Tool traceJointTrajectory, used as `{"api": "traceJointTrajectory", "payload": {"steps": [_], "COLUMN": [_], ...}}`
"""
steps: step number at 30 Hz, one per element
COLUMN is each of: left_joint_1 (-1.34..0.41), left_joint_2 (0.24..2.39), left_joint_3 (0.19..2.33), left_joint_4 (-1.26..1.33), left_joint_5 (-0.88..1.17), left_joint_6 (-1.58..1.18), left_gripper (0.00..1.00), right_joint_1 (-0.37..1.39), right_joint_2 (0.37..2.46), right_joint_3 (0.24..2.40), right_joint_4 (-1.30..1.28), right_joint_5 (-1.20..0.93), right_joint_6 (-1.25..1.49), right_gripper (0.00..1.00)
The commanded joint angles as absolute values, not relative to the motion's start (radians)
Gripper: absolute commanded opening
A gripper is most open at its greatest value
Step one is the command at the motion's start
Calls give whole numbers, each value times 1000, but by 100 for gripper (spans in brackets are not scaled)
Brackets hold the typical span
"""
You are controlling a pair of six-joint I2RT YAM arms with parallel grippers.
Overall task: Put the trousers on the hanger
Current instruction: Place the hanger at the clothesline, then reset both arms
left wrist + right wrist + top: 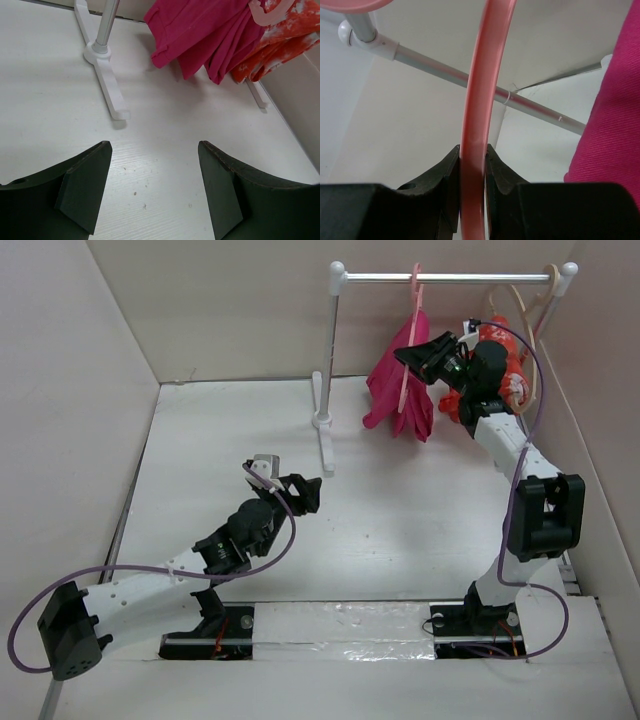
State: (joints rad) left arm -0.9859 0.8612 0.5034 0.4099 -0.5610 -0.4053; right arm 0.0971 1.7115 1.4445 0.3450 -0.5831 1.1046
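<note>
Trousers (388, 390) of soft magenta cloth on thin, smooth, curved pink hanger (476, 100)

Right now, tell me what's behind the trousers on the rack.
An orange patterned garment peeks out past the trousers; the part behind the pink cloth is covered.

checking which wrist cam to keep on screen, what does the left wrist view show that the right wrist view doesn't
Only the left wrist view shows the left gripper, open and empty above the table, the foot of the rack, and the red-orange patterned garment. Only the right wrist view shows the right gripper shut on the thin pink bar of the hanger, with the rack's upright post behind it. Both show the magenta trousers hanging, and some part of the rack.
</note>
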Motion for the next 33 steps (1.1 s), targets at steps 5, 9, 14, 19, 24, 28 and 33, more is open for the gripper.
{"api": "traceJointTrajectory", "payload": {"steps": [5,9,14,19,24,28,33], "left_joint_1": [-982,-982,-982,-982,-982,-982,-982], "left_joint_2": [833,834,825,812,795,759,735], "left_joint_3": [526,531,528,512,503,486,454], "left_joint_4": [431,420,420,445,445,451,482], "left_joint_5": [-568,-589,-604,-592,-592,-618,-666], "left_joint_6": [-410,-417,-414,-408,-407,-406,-385], "left_gripper": [68,68,68,69,72,73,74], "right_joint_1": [80,89,98,153,294,415,526], "right_joint_2": [1658,1609,1494,1330,1036,794,470], "right_joint_3": [1490,1476,1390,1269,993,734,517], "right_joint_4": [506,410,330,229,199,184,-54], "right_joint_5": [-612,-565,-473,-276,-106,-51,54], "right_joint_6": [1068,977,884,732,533,489,488], "right_gripper": [21,93,100,100,100,100,100]}}
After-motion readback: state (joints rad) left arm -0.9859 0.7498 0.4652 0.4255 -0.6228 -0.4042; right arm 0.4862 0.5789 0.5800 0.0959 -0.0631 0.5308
